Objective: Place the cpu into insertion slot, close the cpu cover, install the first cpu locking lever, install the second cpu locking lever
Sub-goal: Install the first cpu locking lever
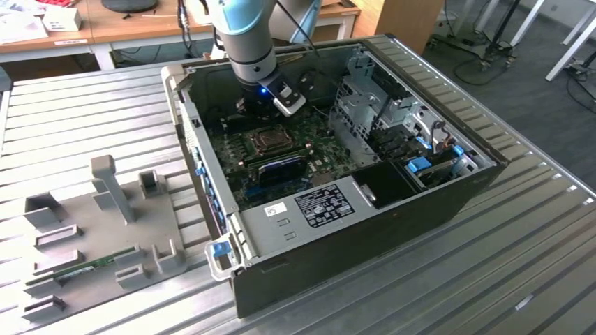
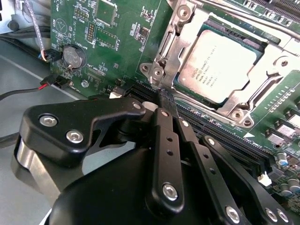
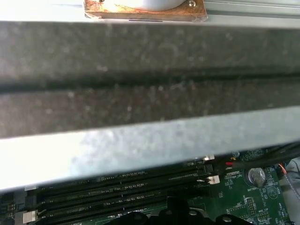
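second wrist view: hand [image 2: 165, 101] clenched, empty, fingertips just beside the cpu cover [image 2: 187, 51]

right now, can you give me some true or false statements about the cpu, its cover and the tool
1. The cpu sits in the slot. True.
2. The cover lies closed over the cpu, framing its edges. True.
3. The tool holds the cpu. False: the cpu lies in the slot, apart from the fingertips.
4. The tool is outside the case, over the grey fixture. False: in the exterior view it is inside the case, above the board.
5. The fingers are spread wide apart. False: in the second wrist view they meet at the tips.
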